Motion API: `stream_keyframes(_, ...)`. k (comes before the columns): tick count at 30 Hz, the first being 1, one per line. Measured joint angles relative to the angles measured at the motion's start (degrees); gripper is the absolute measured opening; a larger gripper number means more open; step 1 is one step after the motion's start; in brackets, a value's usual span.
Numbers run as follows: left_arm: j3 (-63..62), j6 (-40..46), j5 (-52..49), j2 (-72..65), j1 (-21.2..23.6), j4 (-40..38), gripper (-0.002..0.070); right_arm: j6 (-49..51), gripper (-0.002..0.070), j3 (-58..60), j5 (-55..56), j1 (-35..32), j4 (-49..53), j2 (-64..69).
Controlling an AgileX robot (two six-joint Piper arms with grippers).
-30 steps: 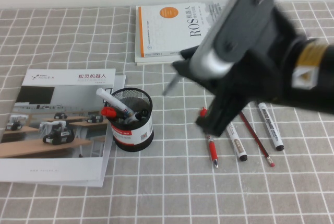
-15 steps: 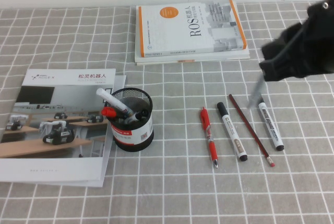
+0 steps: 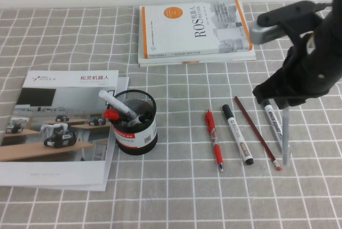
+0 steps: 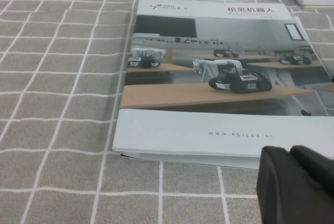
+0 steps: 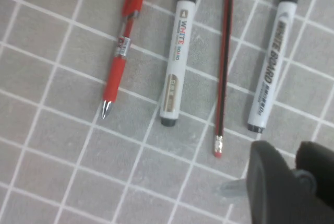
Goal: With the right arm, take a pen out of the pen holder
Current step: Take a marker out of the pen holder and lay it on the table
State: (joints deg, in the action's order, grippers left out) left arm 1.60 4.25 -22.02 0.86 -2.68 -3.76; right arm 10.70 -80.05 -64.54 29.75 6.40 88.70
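Right gripper (image 3: 283, 103) lowered pen (image 3: 286, 133) (left (image 4: 292, 182) parked)

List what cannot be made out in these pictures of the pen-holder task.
- Left gripper, near the brochure: cut off by the left wrist view's edge; absent from the high view.
- Right gripper, on the robot's right side: in the high view its arm hides the grip on the grey pen.
- Rightmost whiteboard marker: high view, partly covered by that pen and arm.
- Pen holder: its mesh wall hides the lower ends of the pens inside.
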Motion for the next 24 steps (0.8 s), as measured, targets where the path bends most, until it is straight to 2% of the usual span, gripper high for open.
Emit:
stream_keyframes(7, 0.00, 0.00, 0.00, 0.00, 0.00, 0.00, -0.0003, -4.60, 0.0044, -3.47, 1.97, -4.11, -3.94, 10.08)
stream_keyframes(13, 0.00, 0.00, 0.00, 0.00, 0.00, 0.00, -0.0003, -7.99, 0.0044, -9.49, 0.17, -5.10, -5.03, 16.89)
stream_keyframes(24, 0.00, 0.00, 0.00, 0.00, 0.00, 0.00, -0.0003, -11.91, 0.0044, -16.60, -3.90, -6.88, -7.59, 23.02)
